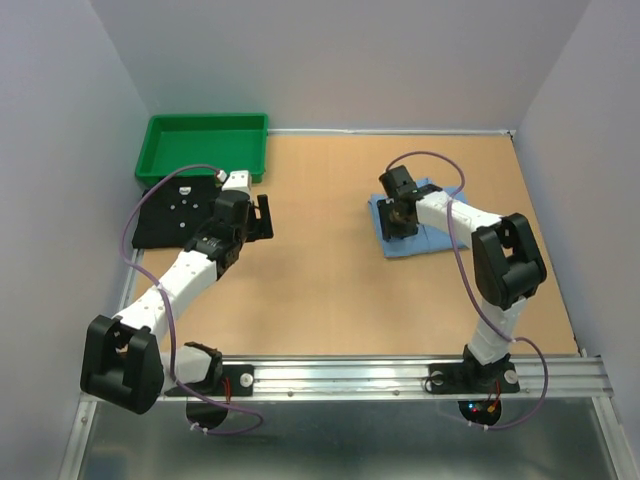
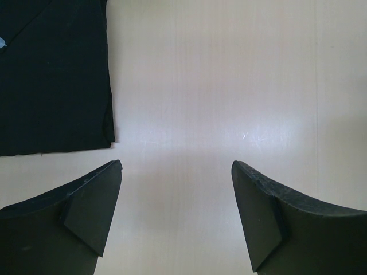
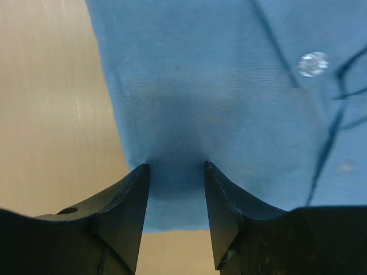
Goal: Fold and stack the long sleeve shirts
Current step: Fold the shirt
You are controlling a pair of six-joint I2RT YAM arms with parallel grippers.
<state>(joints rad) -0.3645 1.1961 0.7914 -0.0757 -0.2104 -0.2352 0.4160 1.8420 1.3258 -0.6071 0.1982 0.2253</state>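
The light blue shirt [image 1: 410, 245] lies folded right of the table's middle. My right gripper [image 1: 398, 222] points down onto its left part. In the right wrist view the right gripper [image 3: 176, 166] has both fingertips [image 3: 137, 183] resting on the blue cloth [image 3: 200, 74] near its edge. The jaws stand partly apart with flat cloth between them. A white button [image 3: 313, 63] shows farther in. The black shirt [image 1: 165, 215] lies folded at the left, below the tray. My left gripper [image 1: 262, 215] hovers just right of it, wide open [image 2: 177, 166] over bare table, the black shirt's corner [image 2: 51, 74] at upper left.
A green plastic tray [image 1: 205, 145] stands at the back left corner, touching the black shirt's far edge. White walls close in the table on three sides. A metal rail [image 1: 400, 375] carrying both arm bases runs along the near edge.
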